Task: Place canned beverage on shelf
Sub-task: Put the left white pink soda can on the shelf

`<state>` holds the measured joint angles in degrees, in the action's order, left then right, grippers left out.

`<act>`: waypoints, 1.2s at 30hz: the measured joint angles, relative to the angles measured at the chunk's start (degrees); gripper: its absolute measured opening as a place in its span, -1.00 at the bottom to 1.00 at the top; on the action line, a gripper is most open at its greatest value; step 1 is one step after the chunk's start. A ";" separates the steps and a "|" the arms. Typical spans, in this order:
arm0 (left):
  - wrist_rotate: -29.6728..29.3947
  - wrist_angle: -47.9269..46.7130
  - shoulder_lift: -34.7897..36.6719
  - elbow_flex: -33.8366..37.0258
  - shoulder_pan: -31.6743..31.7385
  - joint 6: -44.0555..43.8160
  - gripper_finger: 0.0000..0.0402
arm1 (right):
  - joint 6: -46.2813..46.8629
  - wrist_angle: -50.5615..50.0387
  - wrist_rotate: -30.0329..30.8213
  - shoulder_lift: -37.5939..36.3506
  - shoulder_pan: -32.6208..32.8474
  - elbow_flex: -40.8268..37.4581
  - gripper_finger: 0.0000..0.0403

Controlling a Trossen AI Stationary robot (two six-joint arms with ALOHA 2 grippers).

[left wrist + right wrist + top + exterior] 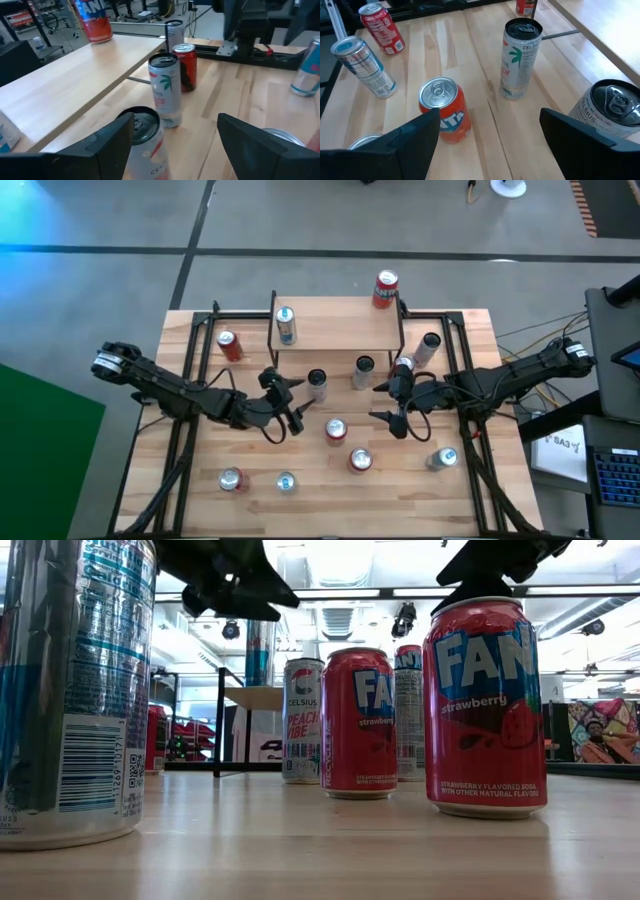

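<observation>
The shelf (335, 325) stands at the table's far middle, with a blue-white can (286, 326) on its top and a red can (385, 290) at its far right corner. Several cans stand upright on the table before it. My left gripper (287, 400) hovers open at the left of the middle, and a white Celsius can (145, 132) stands just ahead of it, beside one finger. My right gripper (393, 402) hovers open at the right of the middle, facing an orange can (442, 110) and a Celsius can (520, 60). Neither gripper holds anything.
More cans stand near the front edge: a red one (232, 479), a blue one (286, 482), a red one (360, 461) and a blue one (441, 459). A red can (231, 346) stands left of the shelf. Black frame rails (190, 340) run along the table's sides.
</observation>
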<state>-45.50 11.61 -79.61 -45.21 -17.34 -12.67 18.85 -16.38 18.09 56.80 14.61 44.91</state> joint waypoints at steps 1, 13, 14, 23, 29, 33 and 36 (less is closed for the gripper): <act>0.00 -0.04 0.00 0.00 0.00 0.14 0.35 | 0.00 0.00 0.00 0.00 0.00 0.00 0.63; 0.39 -0.63 0.00 0.00 0.59 -1.55 0.48 | -0.02 0.01 0.00 0.00 0.00 0.00 0.63; 0.92 -1.06 0.00 0.01 0.90 -1.91 0.53 | -0.02 0.02 0.00 0.00 0.00 0.00 0.63; 1.78 0.92 -0.02 0.04 0.96 -3.56 0.92 | 0.38 0.50 0.00 0.00 0.00 -0.01 0.63; 4.44 1.36 -2.48 0.06 2.27 -3.10 0.95 | -0.48 0.86 0.00 0.00 0.00 -0.02 0.63; 3.66 5.86 -6.44 0.07 2.55 -0.36 0.95 | -0.58 0.87 0.00 0.00 -0.02 -0.02 0.63; -1.42 7.41 -9.11 0.09 2.62 0.97 0.95 | -0.79 0.85 0.00 0.00 0.00 -0.02 0.63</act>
<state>-46.92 19.03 -88.72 -45.12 -14.73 -11.70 18.06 -15.53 18.09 56.80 14.61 44.88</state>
